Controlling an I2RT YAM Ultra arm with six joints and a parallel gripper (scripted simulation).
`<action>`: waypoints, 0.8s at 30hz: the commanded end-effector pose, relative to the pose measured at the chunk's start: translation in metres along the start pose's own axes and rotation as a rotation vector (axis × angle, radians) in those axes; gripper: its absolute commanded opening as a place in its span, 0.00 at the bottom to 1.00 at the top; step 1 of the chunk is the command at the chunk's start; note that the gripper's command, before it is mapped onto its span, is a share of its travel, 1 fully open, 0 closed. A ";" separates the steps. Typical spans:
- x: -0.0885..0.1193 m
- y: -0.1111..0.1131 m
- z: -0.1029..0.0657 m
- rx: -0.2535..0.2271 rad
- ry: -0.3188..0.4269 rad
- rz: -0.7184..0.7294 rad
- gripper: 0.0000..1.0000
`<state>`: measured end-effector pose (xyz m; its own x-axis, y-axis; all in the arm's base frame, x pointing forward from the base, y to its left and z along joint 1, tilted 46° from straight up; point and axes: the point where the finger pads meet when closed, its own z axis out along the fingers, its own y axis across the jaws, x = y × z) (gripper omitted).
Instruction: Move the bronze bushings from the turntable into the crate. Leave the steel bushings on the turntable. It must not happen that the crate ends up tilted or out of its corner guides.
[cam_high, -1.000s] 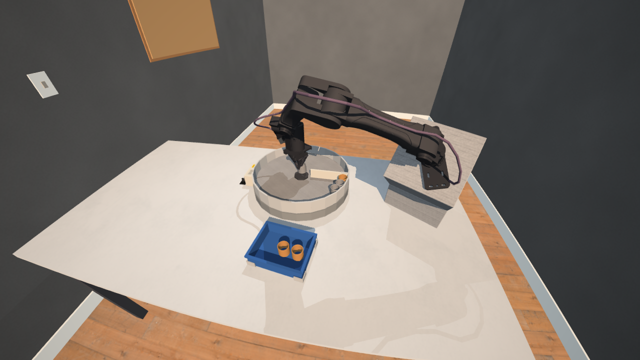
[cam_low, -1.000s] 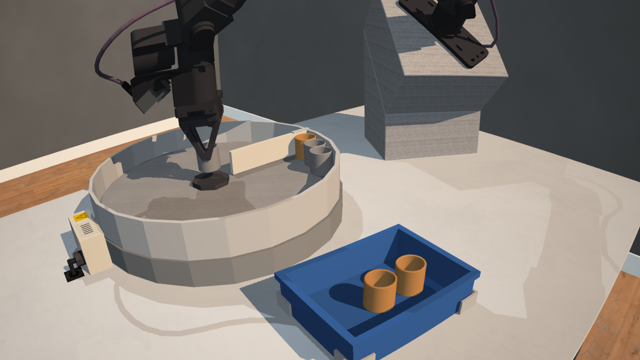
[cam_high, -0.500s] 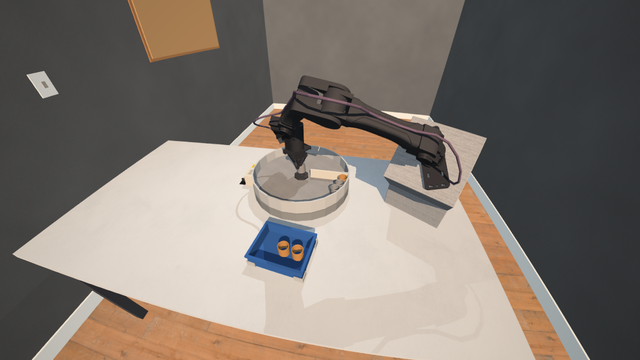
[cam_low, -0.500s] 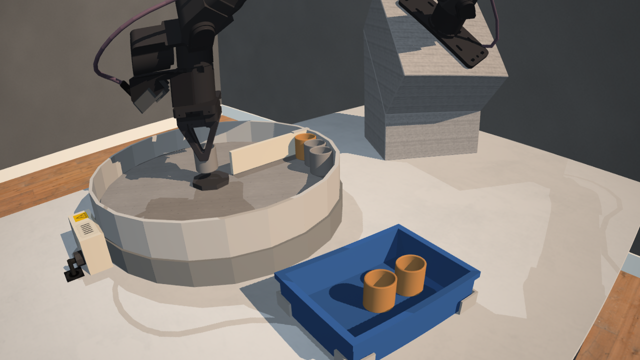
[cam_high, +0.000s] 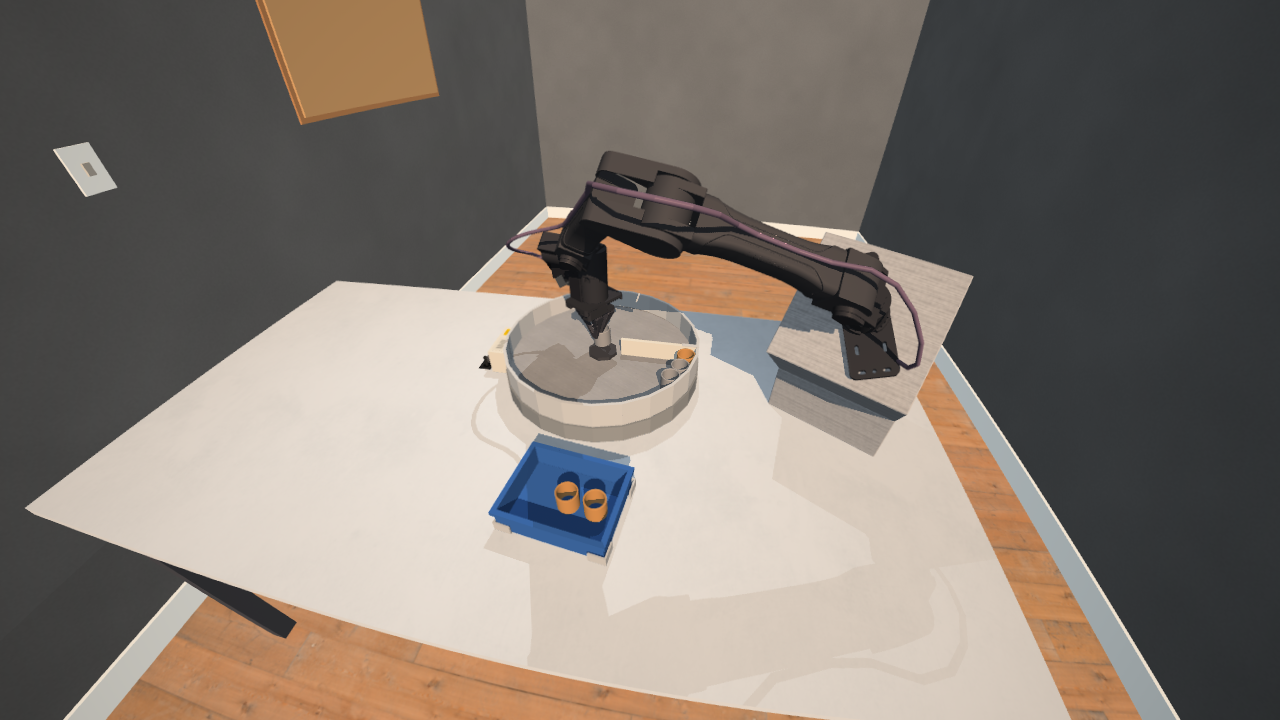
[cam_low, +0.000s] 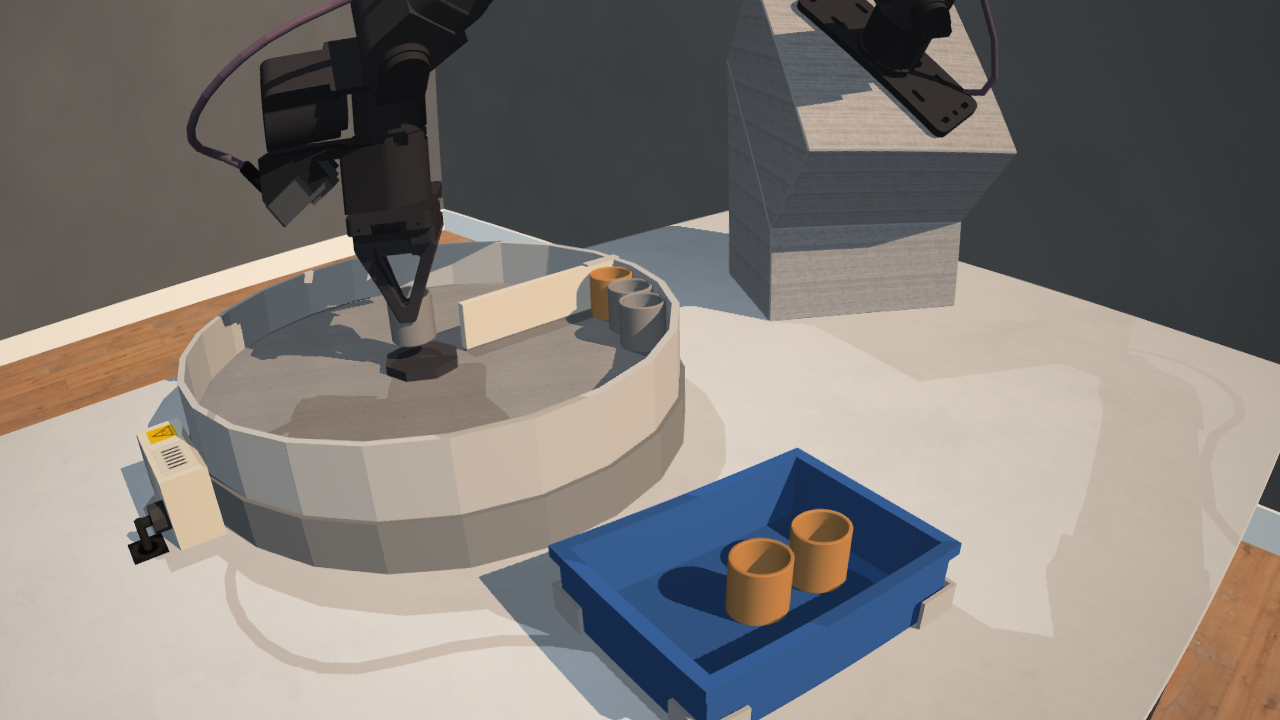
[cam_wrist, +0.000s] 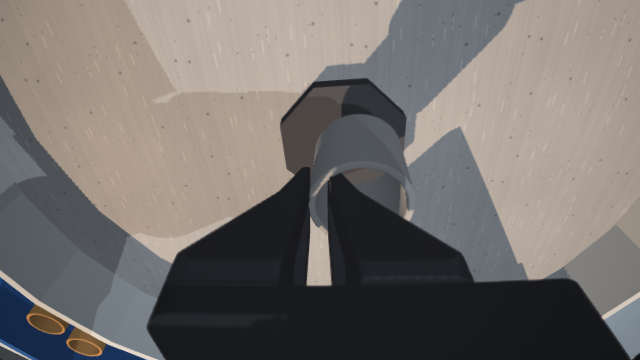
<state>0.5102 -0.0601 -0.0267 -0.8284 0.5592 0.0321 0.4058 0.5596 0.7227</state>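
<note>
A light switch (cam_high: 85, 169) and an orange-brown framed board (cam_high: 362, 58) hang nearby.

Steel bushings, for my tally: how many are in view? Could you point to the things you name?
3: one steel bushing (cam_high: 603, 339) (cam_low: 412, 329) (cam_wrist: 357, 142) in the claw (cam_high: 597, 333) (cam_low: 409, 315) (cam_wrist: 319, 181); a second (cam_high: 679, 365) (cam_low: 615, 308) and third (cam_high: 668, 377) (cam_low: 640, 329) near the bronze bushing (cam_high: 684, 355) (cam_low: 599, 299), inside the turntable (cam_high: 590, 414) (cam_low: 411, 483) (cam_wrist: 225, 50). The claw might hide more.
</note>
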 end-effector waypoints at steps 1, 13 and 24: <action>-0.001 -0.015 0.000 0.011 -0.007 0.029 0.00; 0.001 -0.008 0.002 0.011 -0.006 0.018 0.00; -0.001 0.001 -0.004 0.004 -0.033 0.010 0.00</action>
<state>0.5088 -0.0442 -0.0332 -0.8354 0.5478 0.0448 0.4072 0.5621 0.7199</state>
